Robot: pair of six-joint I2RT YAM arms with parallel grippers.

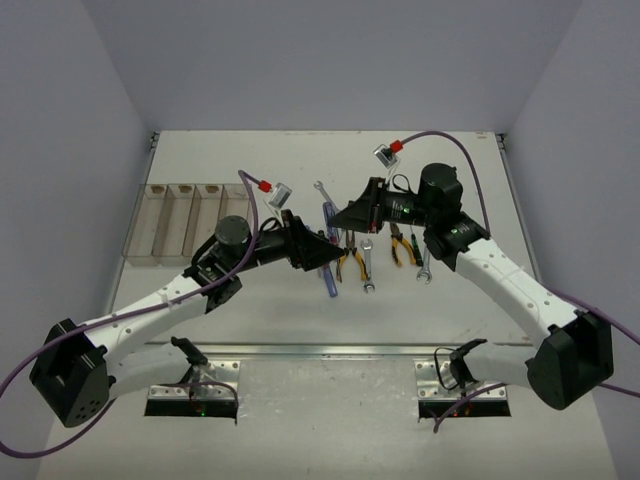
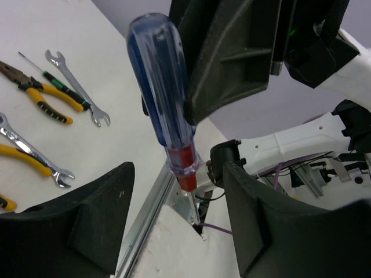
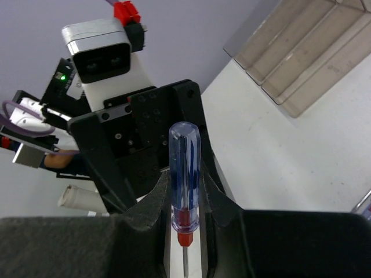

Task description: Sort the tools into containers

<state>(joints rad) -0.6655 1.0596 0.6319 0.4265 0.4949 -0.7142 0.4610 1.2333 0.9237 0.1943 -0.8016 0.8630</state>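
Your right gripper (image 3: 185, 215) pinches the blue screwdriver (image 1: 330, 274) at the frame's centre; your left gripper (image 2: 179, 169) straddles it, jaws apart, not touching.

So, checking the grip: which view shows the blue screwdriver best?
Left wrist: the blue screwdriver is large, with handle, red collar and shaft all clear. Right wrist shows it smaller, tip cut off; the top view shows only a thin blue strip.
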